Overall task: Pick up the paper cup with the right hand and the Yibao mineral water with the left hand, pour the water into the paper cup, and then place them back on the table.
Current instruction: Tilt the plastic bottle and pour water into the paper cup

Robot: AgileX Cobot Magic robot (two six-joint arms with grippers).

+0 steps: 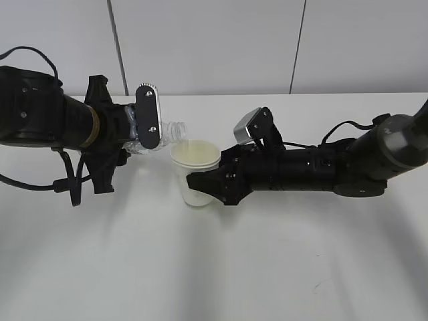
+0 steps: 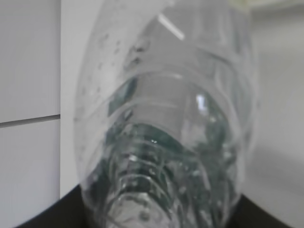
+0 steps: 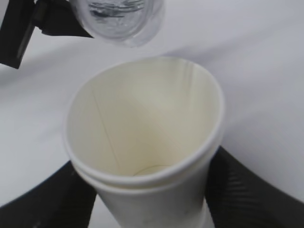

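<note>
My right gripper [image 1: 200, 184] is shut on the cream-white paper cup [image 1: 196, 172] and holds it upright, just above the white table [image 1: 267, 267]. In the right wrist view the cup [image 3: 142, 137] fills the frame between the black fingers [image 3: 247, 190]. My left gripper [image 1: 144, 127] is shut on the clear Yibao mineral water bottle [image 1: 170, 131], which lies tipped on its side with its open mouth at the cup's left rim. The bottle mouth shows above the cup in the right wrist view [image 3: 118, 19]. The bottle's ribbed body fills the left wrist view [image 2: 166, 142].
A grey panelled wall [image 1: 214, 40] stands behind the table. The two black arms meet near the table's middle, the left arm [image 1: 47, 114] from the left edge and the right arm [image 1: 334, 164] from the right.
</note>
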